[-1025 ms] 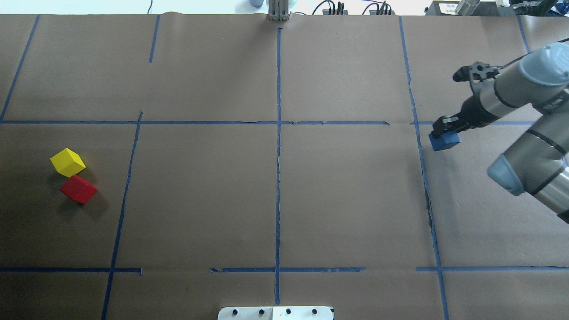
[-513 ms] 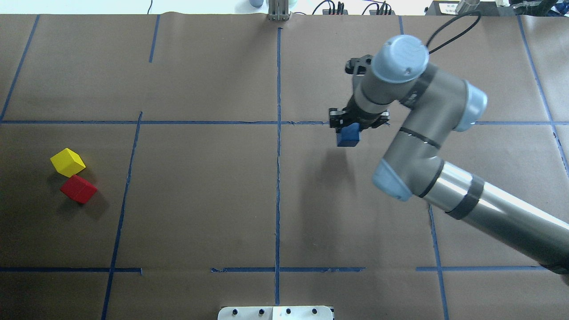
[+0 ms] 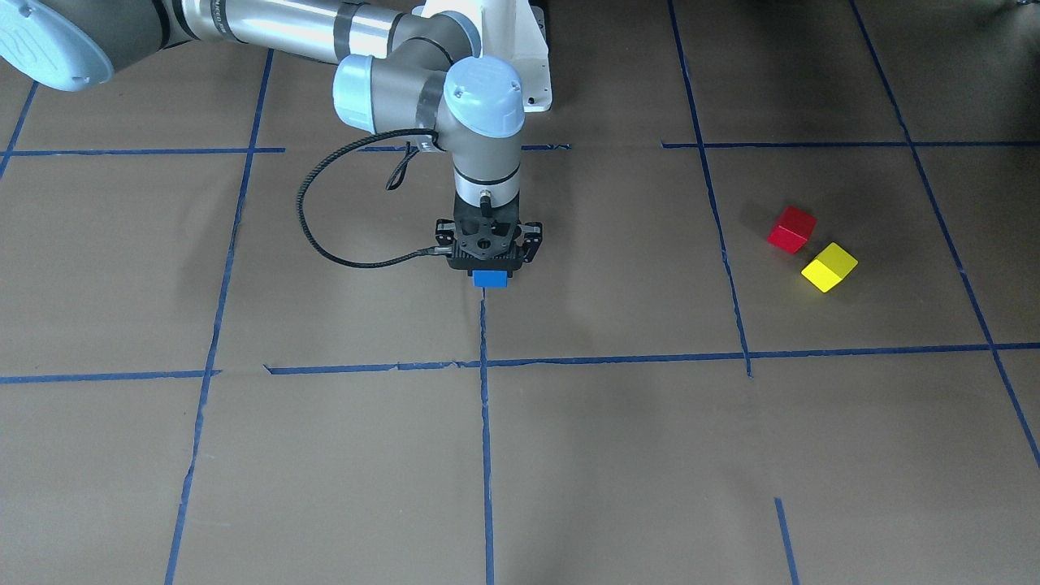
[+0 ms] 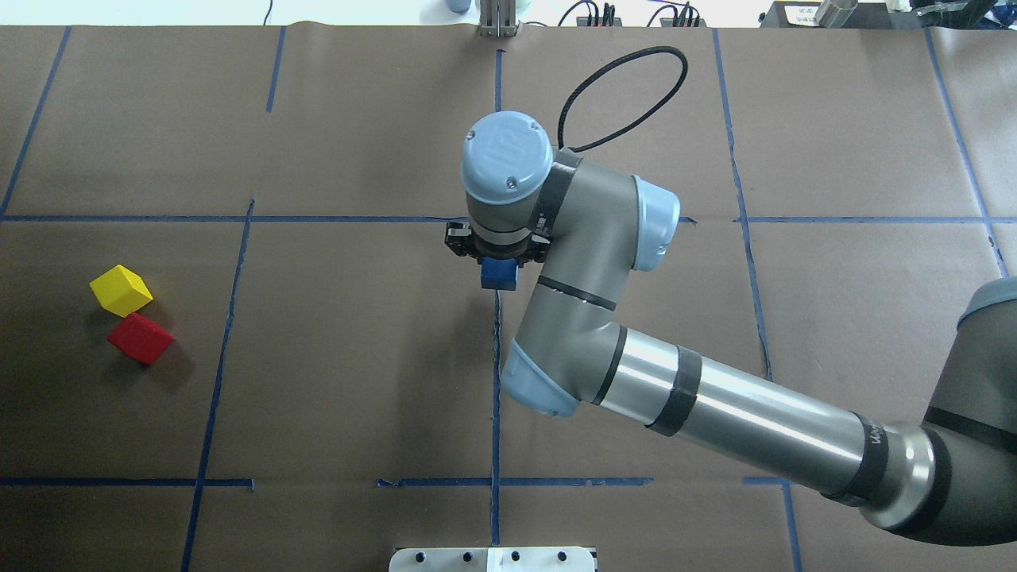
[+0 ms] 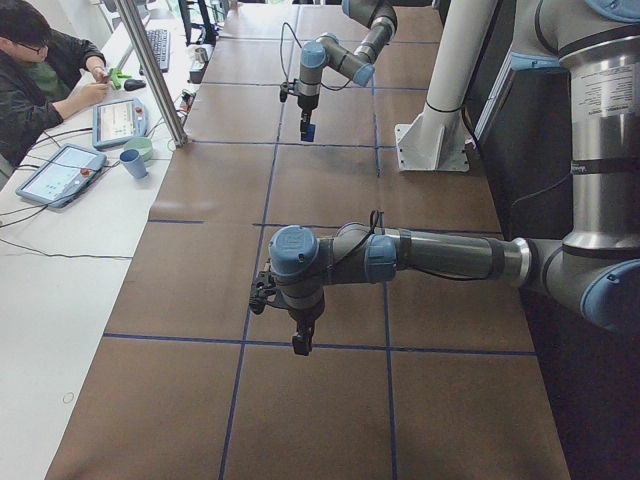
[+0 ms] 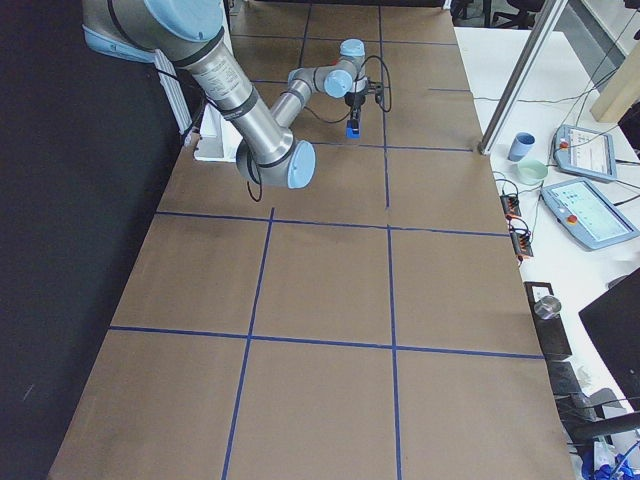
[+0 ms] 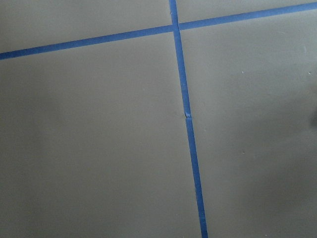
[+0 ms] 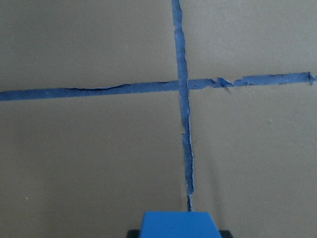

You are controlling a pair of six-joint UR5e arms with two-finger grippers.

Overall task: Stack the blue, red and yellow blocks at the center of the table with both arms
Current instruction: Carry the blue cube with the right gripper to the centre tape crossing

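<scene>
The right gripper (image 4: 496, 253) is now hanging over the centre line (image 4: 496, 381), having crossed in from well to the right of it since the earlier overhead frames, and it is bringing the blue block (image 4: 498, 274) with it. The red block (image 4: 141, 338) and yellow block (image 4: 121, 289) are lying where they lay before. The right gripper is pinching the blue block from either side, with the block projecting below it and sitting squarely over the centre line, near the middle of that line's run. The block is riding low, but is held clear of the table (image 4: 357, 357). The red and yellow blocks are resting well off the centre line on the robot's left, corner to corner and unattended. The left gripper (image 5: 298, 342) is showing only in the left side view, hovering above the table. It is spread open, and its wrist camera is showing only paper and tape. Judgement: the first of three placements is nearing completion, the blue block not yet being released. Remaining: releasing it, then fetching and stacking the red and yellow blocks, work likely falling to the left gripper.
</scene>
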